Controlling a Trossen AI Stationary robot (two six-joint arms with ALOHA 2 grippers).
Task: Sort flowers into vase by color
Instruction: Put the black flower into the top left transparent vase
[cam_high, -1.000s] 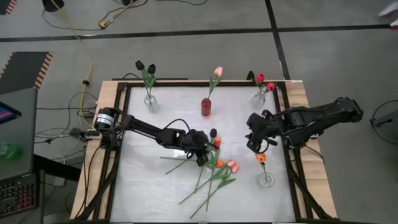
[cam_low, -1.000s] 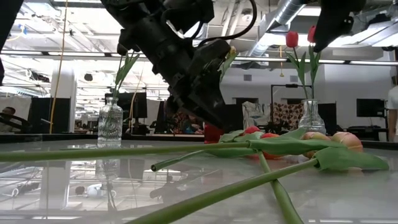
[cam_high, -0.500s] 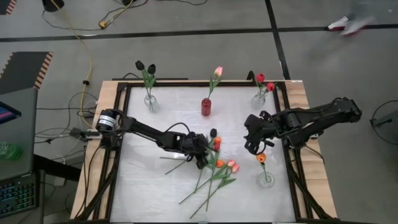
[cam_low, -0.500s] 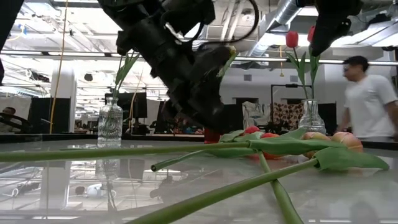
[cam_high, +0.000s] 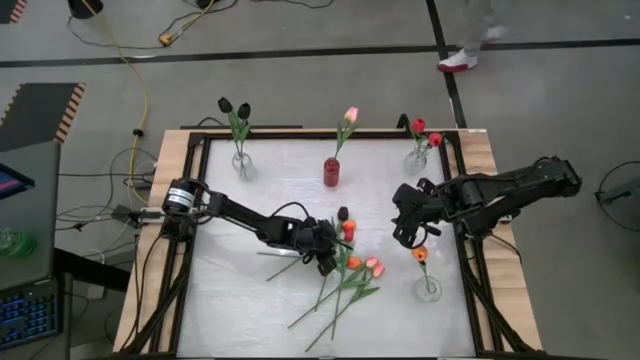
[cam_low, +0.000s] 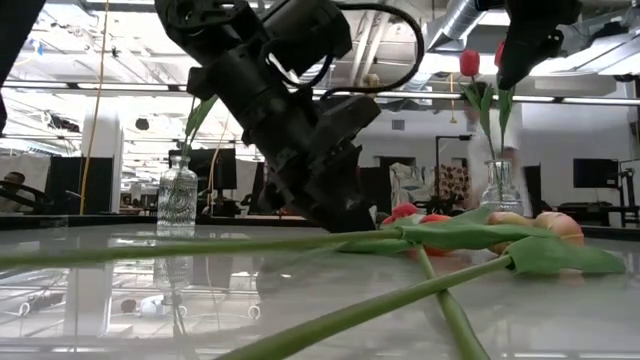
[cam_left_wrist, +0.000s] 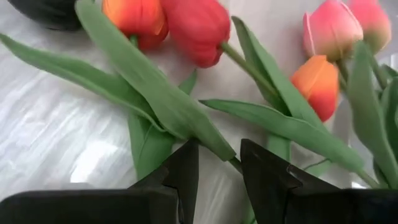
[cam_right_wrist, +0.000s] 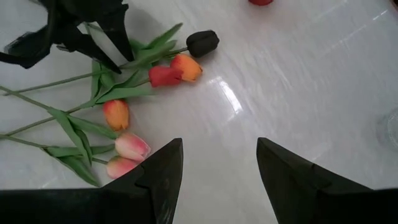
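Note:
Several loose tulips lie in a heap on the white table: black, red, orange and pink heads, their stems crossing. My left gripper slants down low over the heap, open by a narrow gap. A green stem runs between its fingers at the foot of a long leaf; whose stem it is I cannot tell. My right gripper hangs open, high over the table's right half, with nothing in it.
Four vases stand around the heap: a clear one with two black tulips, a red one with a pink tulip, a clear one with red tulips, and a clear one with an orange tulip. The table has a dark frame.
My left gripper has sunk toward the heap of tulips and moved a little toward the table's near edge, its fingers keeping the same gap. The flowers lie as before.

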